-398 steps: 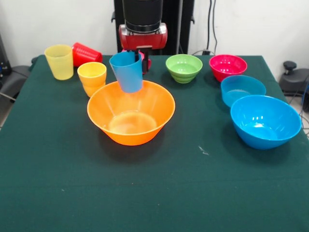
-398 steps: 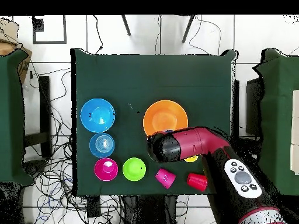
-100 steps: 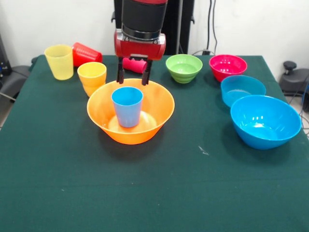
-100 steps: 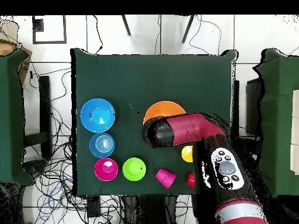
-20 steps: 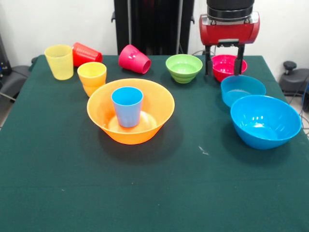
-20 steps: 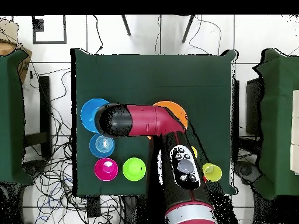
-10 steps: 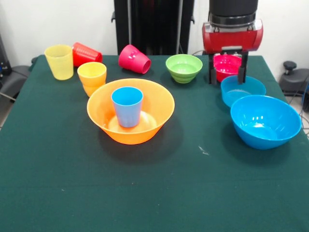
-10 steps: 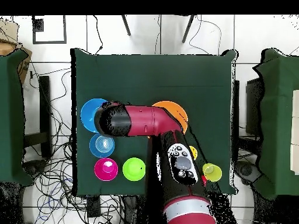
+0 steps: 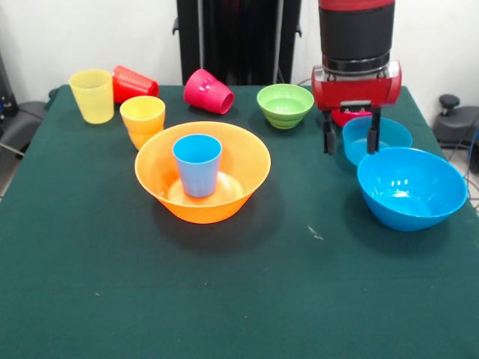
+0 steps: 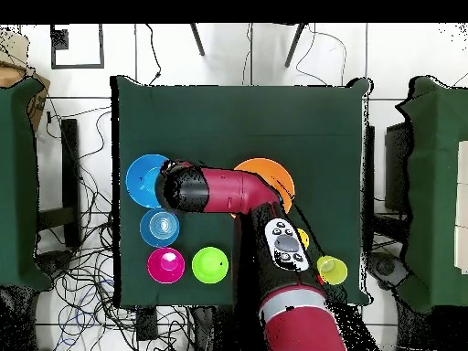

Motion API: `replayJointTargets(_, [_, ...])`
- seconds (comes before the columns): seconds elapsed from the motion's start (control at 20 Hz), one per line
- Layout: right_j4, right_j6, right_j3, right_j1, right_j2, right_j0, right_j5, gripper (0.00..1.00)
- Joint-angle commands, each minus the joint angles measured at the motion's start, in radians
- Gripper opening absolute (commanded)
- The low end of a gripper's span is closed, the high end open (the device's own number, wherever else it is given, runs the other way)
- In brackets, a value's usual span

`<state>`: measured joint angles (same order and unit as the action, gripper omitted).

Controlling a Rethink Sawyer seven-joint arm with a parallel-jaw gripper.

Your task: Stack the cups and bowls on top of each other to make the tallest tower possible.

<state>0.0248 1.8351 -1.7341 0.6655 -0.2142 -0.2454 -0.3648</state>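
Note:
The large orange bowl [image 9: 224,196] stands left of the table's middle with the light blue cup [image 9: 197,164] upright inside it. My gripper [image 9: 349,148] hangs open at the right, empty. One finger [image 9: 328,138] shows just left of the small blue bowl [image 9: 388,134] and the other over its inside. The large blue bowl [image 9: 412,187] sits in front of that bowl. Behind the gripper, only a sliver of the magenta bowl [image 9: 340,117] shows. The green bowl [image 9: 285,105], orange cup [image 9: 142,120] and yellow cup [image 9: 91,95] stand upright. The red cup [image 9: 133,82] and pink cup [image 9: 209,91] lie on their sides.
In the overhead view the arm [image 10: 228,190] crosses the table and covers part of the large orange bowl [image 10: 274,172]. The large blue bowl [image 10: 142,178], small blue bowl [image 10: 160,228], magenta bowl [image 10: 165,264] and green bowl [image 10: 209,264] cluster at the left. Cables lie on the floor around the table.
The gripper, now open, has come up a little and toward the table's near side. It has gone from above the large orange bowl to the small blue bowl's left rim. The light blue cup has gone from the gripper into the large orange bowl. The other cups and bowls have not moved.

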Motion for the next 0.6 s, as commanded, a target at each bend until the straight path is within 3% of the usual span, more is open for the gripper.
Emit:
replayJointTargets(0.05, [-0.024,0.128,-0.049,-0.072,-0.08,-0.017,0.055,1.0])
replayJointTargets(0.6, [-0.062,0.131,-0.084,-0.099,-0.18,-0.096,0.077,1.0])
